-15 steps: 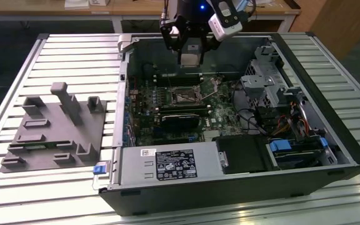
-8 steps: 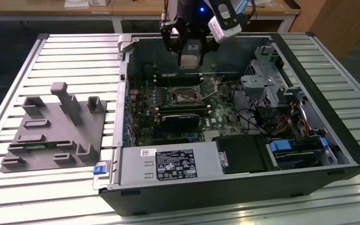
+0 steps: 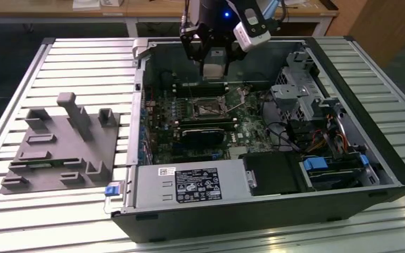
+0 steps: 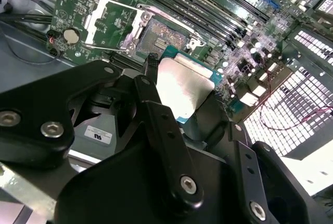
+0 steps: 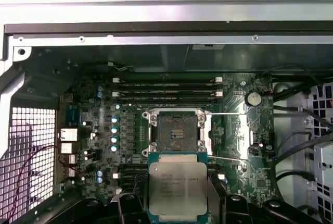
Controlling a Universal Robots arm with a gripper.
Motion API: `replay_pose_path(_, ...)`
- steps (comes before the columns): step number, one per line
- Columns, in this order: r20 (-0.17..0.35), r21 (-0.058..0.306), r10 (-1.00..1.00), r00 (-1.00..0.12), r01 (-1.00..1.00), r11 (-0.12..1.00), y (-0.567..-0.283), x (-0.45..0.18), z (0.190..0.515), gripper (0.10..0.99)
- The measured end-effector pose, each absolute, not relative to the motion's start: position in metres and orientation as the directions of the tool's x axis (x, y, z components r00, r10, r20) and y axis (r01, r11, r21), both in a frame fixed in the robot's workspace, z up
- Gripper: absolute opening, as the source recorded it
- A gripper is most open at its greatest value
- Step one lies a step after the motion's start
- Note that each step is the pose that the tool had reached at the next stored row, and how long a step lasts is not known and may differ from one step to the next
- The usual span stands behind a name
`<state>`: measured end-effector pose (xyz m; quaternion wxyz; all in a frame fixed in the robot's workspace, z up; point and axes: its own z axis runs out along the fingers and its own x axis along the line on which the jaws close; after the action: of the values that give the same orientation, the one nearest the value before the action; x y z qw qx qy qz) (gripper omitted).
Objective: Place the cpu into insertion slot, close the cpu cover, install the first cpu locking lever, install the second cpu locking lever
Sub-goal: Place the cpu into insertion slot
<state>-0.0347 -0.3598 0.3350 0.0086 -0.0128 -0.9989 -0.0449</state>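
Note:
My gripper [image 3: 214, 67] hangs over the back part of the open computer case and is shut on the cpu [image 3: 214, 70]. In both wrist views the cpu [image 5: 178, 187] [image 4: 184, 91] is a flat silver-topped chip clamped between the black fingers [image 4: 152, 86]. It is held above the green board, short of the insertion slot [image 5: 177, 133] [image 4: 164, 39] [image 3: 206, 108]. The slot lies bare, with its dark contact field showing. The cpu cover [image 5: 235, 135] [image 4: 112, 23] is swung open and lies beside the slot. Two thin wire levers [image 5: 229, 113] stand released next to it.
Long memory slots [image 5: 166, 91] run along the far side of the slot. A black card [image 3: 202, 134] and the power supply [image 3: 188, 184] sit nearer the case front. The drive cage and cables [image 3: 308, 105] fill the exterior view's right. A grey fixture [image 3: 61, 142] rests outside the case.

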Motion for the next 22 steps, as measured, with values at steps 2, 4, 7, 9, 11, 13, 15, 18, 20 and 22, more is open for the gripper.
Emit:
replay_pose_path(2,0.018,0.089,0.025,-1.000,0.026,0.996,-0.360,-0.035,0.334,0.537)
replay_pose_path(4,0.018,0.089,0.025,-1.000,0.026,0.996,-0.360,-0.035,0.332,0.537)
replay_pose_path(7,0.018,0.089,0.025,-1.000,0.026,0.996,-0.360,-0.035,0.330,0.537)
replay_pose_path(9,0.018,0.089,0.025,-1.000,0.026,0.996,-0.360,-0.035,0.329,0.537)
replay_pose_path(11,0.018,0.089,0.025,-1.000,0.026,0.996,-0.360,-0.035,0.328,0.537)
replay_pose_path(13,0.018,0.089,0.025,-1.000,0.026,0.996,-0.360,-0.035,0.326,0.537)
replay_pose_path(15,0.018,0.089,0.025,-1.000,0.026,0.996,-0.360,-0.035,0.325,0.537)
replay_pose_path(18,0.018,0.089,0.025,-1.000,0.026,0.996,-0.360,-0.035,0.323,0.537)
replay_pose_path(20,0.017,0.089,0.025,-1.000,0.026,0.996,-0.360,-0.035,0.320,0.537)
replay_pose_path(22,0.014,0.090,0.025,-1.000,0.026,0.996,-0.360,-0.035,0.317,0.537)
